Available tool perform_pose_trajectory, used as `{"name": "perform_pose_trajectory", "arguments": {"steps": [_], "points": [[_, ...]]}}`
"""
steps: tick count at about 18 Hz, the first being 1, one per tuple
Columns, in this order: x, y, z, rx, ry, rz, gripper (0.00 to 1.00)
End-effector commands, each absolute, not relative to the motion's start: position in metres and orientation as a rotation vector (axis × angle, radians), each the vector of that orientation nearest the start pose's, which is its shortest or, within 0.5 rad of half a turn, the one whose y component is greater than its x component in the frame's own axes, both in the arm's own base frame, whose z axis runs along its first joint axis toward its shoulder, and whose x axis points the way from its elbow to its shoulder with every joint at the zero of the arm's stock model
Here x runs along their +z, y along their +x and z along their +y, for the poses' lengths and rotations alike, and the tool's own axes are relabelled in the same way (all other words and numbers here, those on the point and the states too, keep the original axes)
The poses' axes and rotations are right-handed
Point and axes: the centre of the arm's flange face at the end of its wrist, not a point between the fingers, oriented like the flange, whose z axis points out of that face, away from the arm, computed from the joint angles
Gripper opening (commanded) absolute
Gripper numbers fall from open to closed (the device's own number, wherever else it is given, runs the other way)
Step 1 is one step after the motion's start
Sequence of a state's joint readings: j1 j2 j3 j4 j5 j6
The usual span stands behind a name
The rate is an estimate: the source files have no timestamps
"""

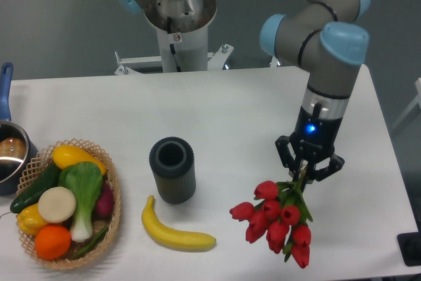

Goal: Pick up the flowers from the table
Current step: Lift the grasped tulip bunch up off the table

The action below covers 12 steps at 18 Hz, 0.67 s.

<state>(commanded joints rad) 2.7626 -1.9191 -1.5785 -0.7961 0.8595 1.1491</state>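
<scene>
The flowers [275, 220], a bunch of red tulips with green stems and leaves, hang blooms-down near the front right of the white table [223, 110]. My gripper [305, 174] is directly above the blooms and shut on the green stems. The stems run up between the fingers and are mostly hidden there. The blooms hang low over the tabletop; I cannot tell whether the lowest ones touch it.
A yellow banana [176, 233] lies at the front centre. A dark ribbed cylinder vase [172, 169] stands upright behind it. A wicker basket [112, 218] of vegetables and fruit sits at the front left, a pot [9, 153] beside it. The arm's base [177, 24] stands behind the table.
</scene>
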Motion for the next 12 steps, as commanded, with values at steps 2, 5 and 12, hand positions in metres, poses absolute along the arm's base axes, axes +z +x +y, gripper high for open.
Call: {"name": "perform_pose_trajectory", "arguments": {"steps": [2,5,12], "points": [[0.410,-0.523,0.405,0.094,-2.256,0.106,0.22],[0.417,-0.530,0.394,0.073,-2.190,0.094,0.22],[0.423,-0.533,0.386,0.075,-2.164,0.088,0.22]]}}
